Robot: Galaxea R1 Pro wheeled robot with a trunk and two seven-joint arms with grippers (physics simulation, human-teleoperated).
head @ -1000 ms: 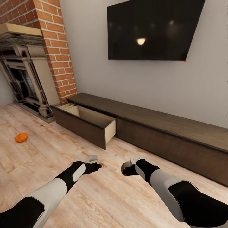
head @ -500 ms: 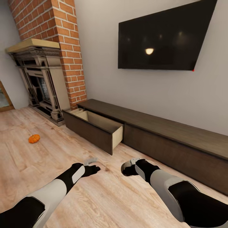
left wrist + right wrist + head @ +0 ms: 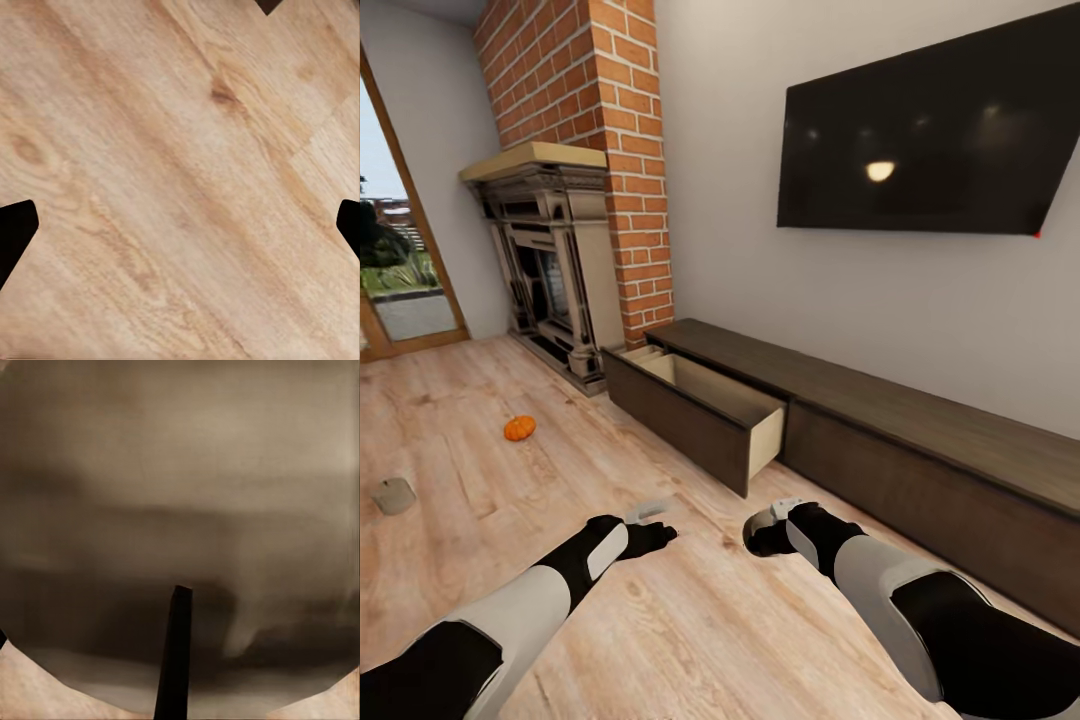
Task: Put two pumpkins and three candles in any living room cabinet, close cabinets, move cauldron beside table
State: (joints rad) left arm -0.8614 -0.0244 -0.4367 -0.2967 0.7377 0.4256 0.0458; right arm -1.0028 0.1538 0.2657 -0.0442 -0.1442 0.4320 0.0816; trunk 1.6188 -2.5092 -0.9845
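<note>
One orange pumpkin lies on the wood floor, far left of my arms. Nearer the left edge sits a stubby beige candle. The long dark cabinet runs along the wall under the TV, with its left drawer pulled out and its pale inside showing nothing. My left gripper hangs open over bare floor. My right gripper is shut on a round tan-brown thing that looks like a candle, blurred close to the right wrist camera, with one dark finger across it.
A brick chimney with a dark fireplace stands left of the cabinet. A glass door opens at the far left. A black TV hangs above the cabinet. Open wood floor lies between me, the pumpkin and the drawer.
The whole view has swung left, so the cabinet and fireplace sit further right, and the door and floor candle have come into view. Both arms hold the same pose.
</note>
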